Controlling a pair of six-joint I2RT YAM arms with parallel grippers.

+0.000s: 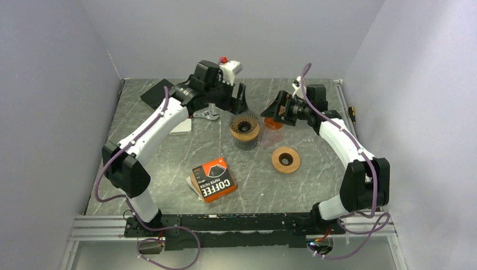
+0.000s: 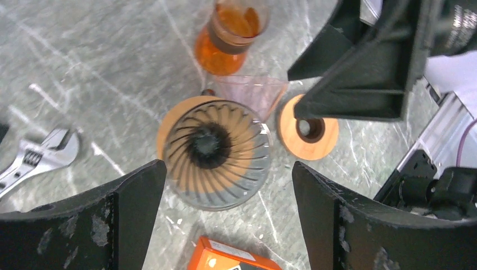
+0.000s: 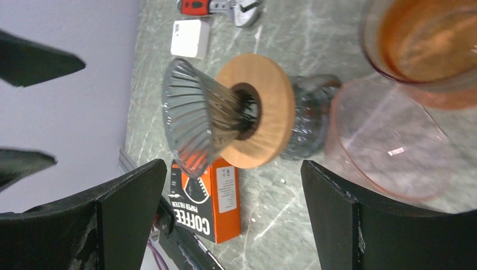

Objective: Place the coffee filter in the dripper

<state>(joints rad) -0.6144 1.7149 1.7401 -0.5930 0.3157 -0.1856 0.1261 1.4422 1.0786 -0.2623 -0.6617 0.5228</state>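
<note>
The dripper, a ribbed glass cone in a wooden collar, stands upright on a dark glass base mid-table. Its cone looks empty, down to a dark centre. My left gripper hangs open just behind and above it, and its fingers stand wide with nothing between them. To the right, my right gripper is open too, facing the dripper side-on, jaws empty. No loose coffee filter shows. An orange-and-black box marked coffee paper filter lies flat nearer the front.
An orange glass carafe and a clear pink cone sit right of the dripper, close to my right gripper. A loose wooden ring lies front right. A wrench and a white block are back left.
</note>
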